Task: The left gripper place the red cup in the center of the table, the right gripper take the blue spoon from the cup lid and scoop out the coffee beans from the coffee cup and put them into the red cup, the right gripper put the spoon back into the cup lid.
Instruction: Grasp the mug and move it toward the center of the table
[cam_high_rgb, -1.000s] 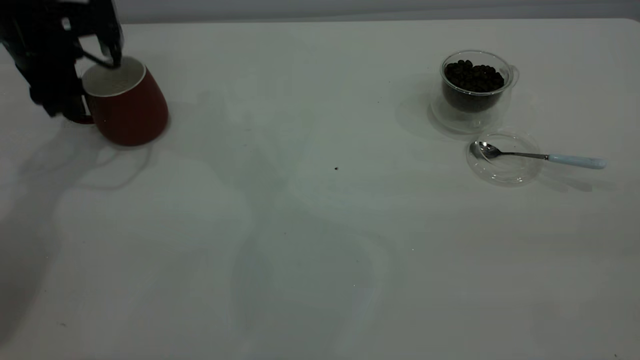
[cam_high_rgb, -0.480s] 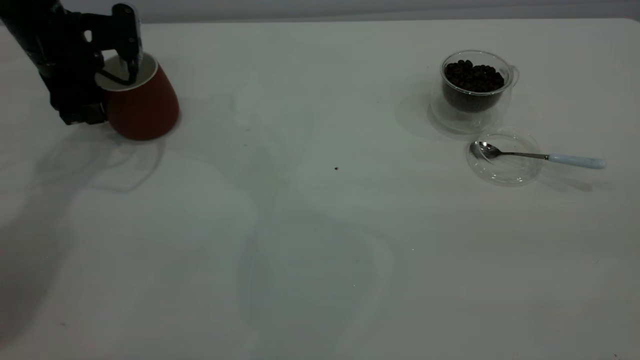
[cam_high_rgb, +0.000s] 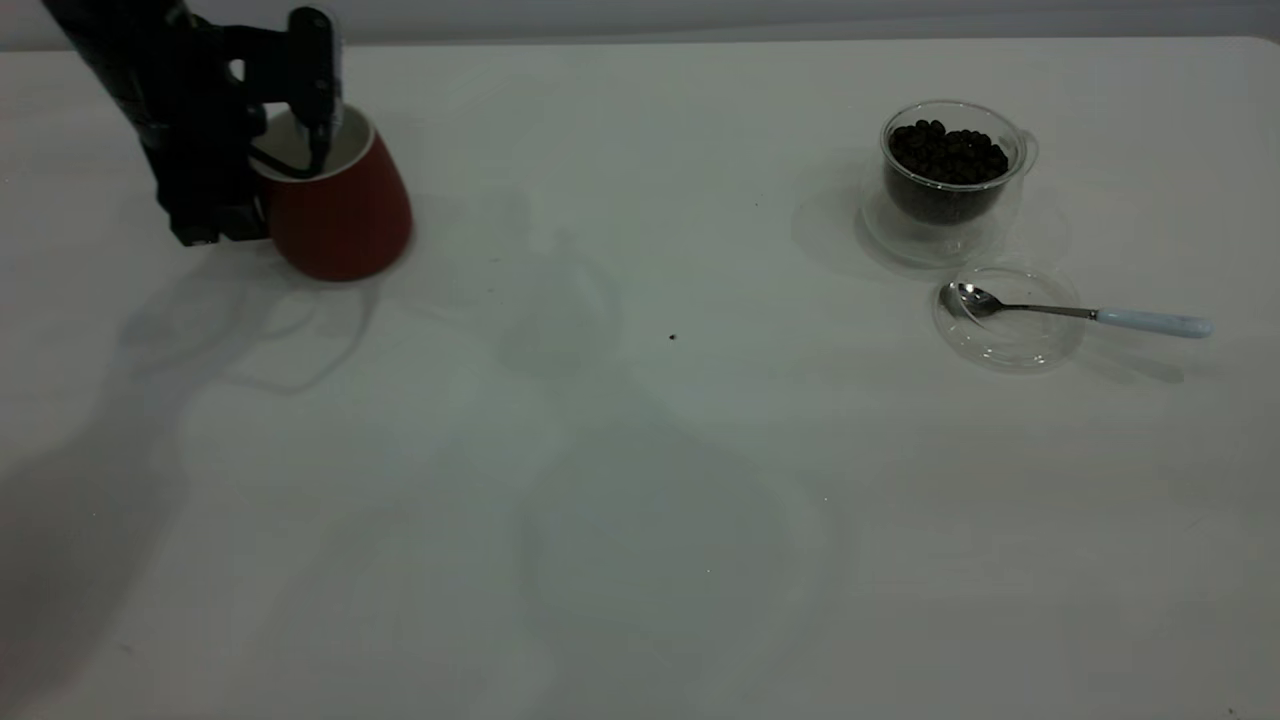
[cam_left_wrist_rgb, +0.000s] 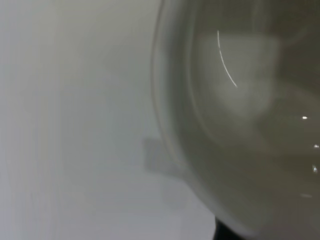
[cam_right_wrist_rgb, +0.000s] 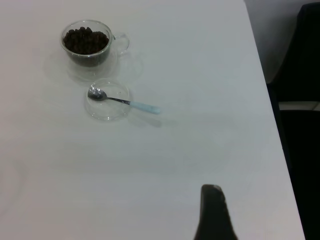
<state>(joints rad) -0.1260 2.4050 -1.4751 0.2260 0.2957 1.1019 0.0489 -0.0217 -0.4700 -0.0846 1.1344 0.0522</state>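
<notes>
The left tool (cam_high_rgb: 300, 150) is seen at the far left of the surface (cam_high_rgb: 640, 480), clamped on the rim of the red cup (cam_high_rgb: 345, 215): one finger (cam_high_rgb: 318, 90) reaches down inside the white interior, while the rest of the black arm stands against the cup's outer left side. The cup is tilted, its mouth leaning toward the arm and its wide base turned to the right; whether the base touches the surface or is just clear of it cannot be told. A thin black cable loop is seen across the cup's mouth. In the left wrist view the cup's pale inside (cam_left_wrist_rgb: 250, 125) fills about the right half of the frame at very close range, blurred.

Well apart, at the far right of the surface, the coffee cup (cam_high_rgb: 950, 175) stands upright with the coffee beans (cam_high_rgb: 948, 152) heaped inside. Just near of it lies the cup lid (cam_high_rgb: 1008, 316), close to the glass cup. The blue spoon (cam_high_rgb: 1080, 313) rests with its metal bowl in the lid and its pale handle stretched out to the right over the rim.

Of the right tool only one dark finger tip (cam_right_wrist_rgb: 214, 215) is seen in the right wrist view, above bare surface and well away from the coffee cup (cam_right_wrist_rgb: 89, 45), the lid (cam_right_wrist_rgb: 107, 100) and the spoon (cam_right_wrist_rgb: 125, 102); its opening cannot be told.
</notes>
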